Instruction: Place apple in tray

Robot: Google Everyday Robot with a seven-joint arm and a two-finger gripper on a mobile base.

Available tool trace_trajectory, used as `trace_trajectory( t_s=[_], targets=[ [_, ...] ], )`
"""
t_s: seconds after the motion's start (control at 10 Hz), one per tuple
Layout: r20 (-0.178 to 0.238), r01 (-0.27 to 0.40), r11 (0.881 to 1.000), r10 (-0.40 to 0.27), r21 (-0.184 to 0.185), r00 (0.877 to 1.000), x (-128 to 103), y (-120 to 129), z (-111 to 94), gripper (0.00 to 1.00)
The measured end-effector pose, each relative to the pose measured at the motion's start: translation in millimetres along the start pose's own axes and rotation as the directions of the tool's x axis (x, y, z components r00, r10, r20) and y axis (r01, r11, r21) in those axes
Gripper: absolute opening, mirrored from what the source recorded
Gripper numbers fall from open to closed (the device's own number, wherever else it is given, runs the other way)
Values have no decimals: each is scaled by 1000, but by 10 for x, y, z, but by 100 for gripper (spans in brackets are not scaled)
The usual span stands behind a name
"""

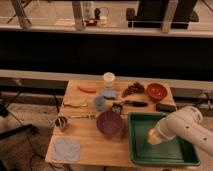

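The robot's gripper (154, 138) hovers inside the large green plastic tray (145, 155), grip state indiscernible; releasing high could send an apple rolling.

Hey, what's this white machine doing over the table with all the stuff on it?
It is a robot arm reaching down into the green tray at the right end of the table. Its gripper sits low over the tray floor with yellowish fingers at its tip. The purple bowl stands just left of the tray.
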Motion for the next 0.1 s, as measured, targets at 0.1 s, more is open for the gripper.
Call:
trace_trajectory(
  t_s=[0.1],
  targets=[
    [-1,-6,1000,6,1,1000,12,-1,-5,80]
  ],
)
